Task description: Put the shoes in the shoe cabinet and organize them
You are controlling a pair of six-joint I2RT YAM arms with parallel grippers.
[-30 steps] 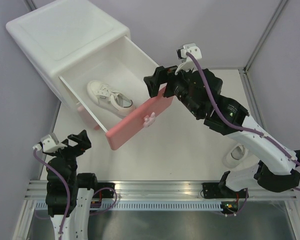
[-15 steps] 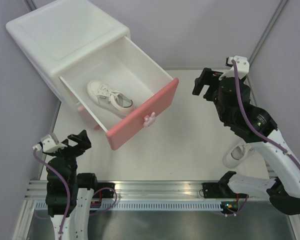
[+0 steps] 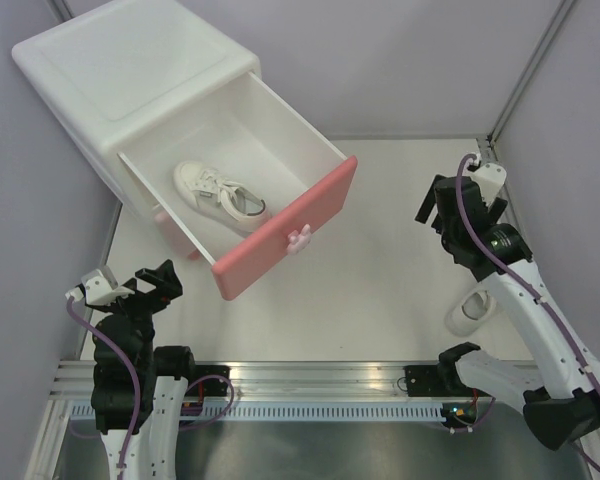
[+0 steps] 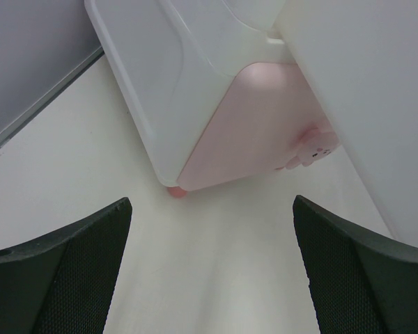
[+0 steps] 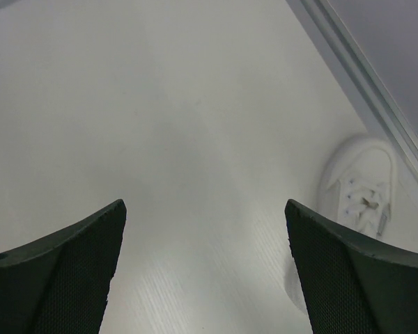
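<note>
One sneaker point(image 3: 220, 195) lies in the open drawer point(image 3: 280, 125); the right end effector point(image 5: 203, 209), spread and empty, should next reach the loose sneaker point(image 5: 362, 184) on the table point(image 3: 380, 280).

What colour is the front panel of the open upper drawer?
The drawer front is salmon pink; clearest in the top external view.

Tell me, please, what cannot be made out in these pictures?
- Loose sneaker: top view, right arm covers most of it; right wrist view, finger and edge crop it.
- Lower drawer: left wrist view, closed pink front hides its contents; top view, the open upper drawer covers it.
</note>
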